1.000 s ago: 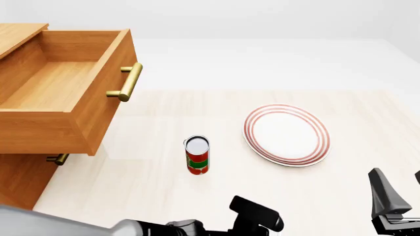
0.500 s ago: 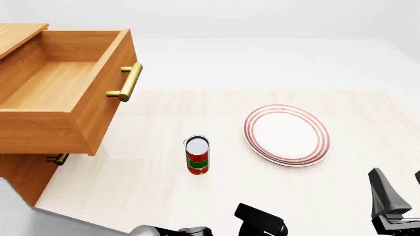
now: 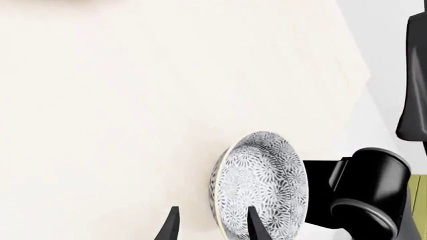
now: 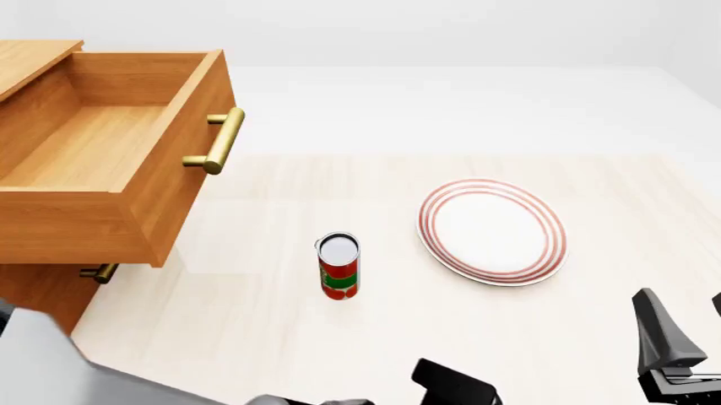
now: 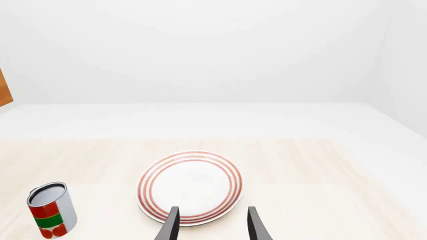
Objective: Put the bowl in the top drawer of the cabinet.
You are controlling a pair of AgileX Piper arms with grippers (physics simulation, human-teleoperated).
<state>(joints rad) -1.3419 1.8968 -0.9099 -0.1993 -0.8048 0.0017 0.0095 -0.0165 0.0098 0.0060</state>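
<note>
The speckled bowl [image 3: 261,182] shows only in the left wrist view, resting on the pale table near the table's edge. My left gripper [image 3: 212,227] is open and straddles the bowl's rim, one fingertip [image 3: 254,224] over its inside and the other outside it. In the front view only that gripper's black body [image 4: 454,388] shows at the bottom edge, and the bowl is out of frame. The cabinet [image 4: 40,299] stands at the left with its top drawer [image 4: 101,148] pulled out and empty, brass handle [image 4: 221,140] facing right. My right gripper [image 4: 685,325] hangs open at the lower right, holding nothing.
A red and green can [image 4: 338,266] stands mid-table. To its right lies a white plate with red rings [image 4: 492,229], also ahead of the right gripper [image 5: 212,227]. The lower drawer's handle [image 4: 100,272] peeks out under the open drawer. The right arm's black body [image 3: 370,192] sits beside the bowl.
My left arm has sunk toward the near edge of the front view, so less of its gripper shows. The right arm, drawer, can and plate have not moved.
</note>
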